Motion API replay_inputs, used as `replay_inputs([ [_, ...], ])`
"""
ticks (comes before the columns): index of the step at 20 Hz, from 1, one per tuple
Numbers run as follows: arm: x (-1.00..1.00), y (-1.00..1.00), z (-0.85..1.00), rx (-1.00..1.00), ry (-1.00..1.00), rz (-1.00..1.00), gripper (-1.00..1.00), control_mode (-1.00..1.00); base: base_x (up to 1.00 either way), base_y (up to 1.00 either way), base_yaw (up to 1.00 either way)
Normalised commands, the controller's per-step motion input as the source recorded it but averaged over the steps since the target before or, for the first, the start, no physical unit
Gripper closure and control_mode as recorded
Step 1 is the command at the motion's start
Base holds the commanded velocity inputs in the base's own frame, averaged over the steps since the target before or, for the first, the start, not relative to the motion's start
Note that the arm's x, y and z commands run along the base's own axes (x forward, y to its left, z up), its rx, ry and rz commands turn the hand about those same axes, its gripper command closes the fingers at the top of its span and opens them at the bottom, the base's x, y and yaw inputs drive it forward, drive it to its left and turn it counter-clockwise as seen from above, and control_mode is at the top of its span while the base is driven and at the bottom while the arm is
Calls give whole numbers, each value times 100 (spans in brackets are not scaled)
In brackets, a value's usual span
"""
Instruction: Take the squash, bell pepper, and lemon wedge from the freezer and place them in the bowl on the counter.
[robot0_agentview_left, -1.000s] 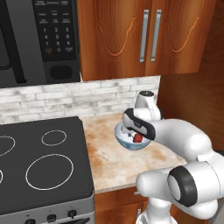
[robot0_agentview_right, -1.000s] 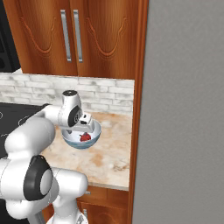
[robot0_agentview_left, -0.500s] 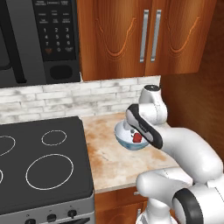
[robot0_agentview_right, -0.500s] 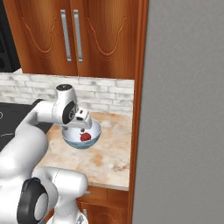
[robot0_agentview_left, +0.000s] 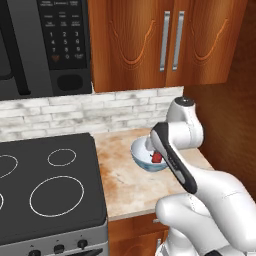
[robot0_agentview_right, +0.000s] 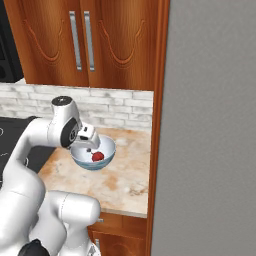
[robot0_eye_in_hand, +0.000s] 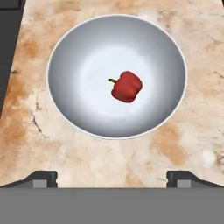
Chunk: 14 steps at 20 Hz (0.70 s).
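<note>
The bowl (robot0_eye_in_hand: 78, 109) looks like smooth glazed ceramic, pale inside and glossy blue-grey outside (robot0_agentview_right: 85, 161). The bell pepper (robot0_eye_in_hand: 127, 86) has a smooth, slightly shiny red skin. The counter (robot0_eye_in_hand: 144, 157) is mottled beige stone with a polished look. The freezer (robot0_agentview_right: 210, 125) wall is flat matt grey. The cabinets (robot0_agentview_left: 135, 45) are reddish-brown wood with 2 brushed metal handles (robot0_agentview_left: 170, 40).

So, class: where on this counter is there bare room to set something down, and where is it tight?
Free: the counter strip between stovetop and bowl, and its front edge. Inside the bowl, bare floor surrounds the bell pepper. Tight: the open gripper hangs just above the bowl.
</note>
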Motion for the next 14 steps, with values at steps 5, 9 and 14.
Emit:
replay_inputs([
  [5,-38,0,46,0,-1,0,-100,-100,0,0,0],
  [9,-26,0,49,0,-1,0,-100,-100,0,0,0],
  [14,-24,0,47,0,-1,0,-100,-100,0,0,0],
])
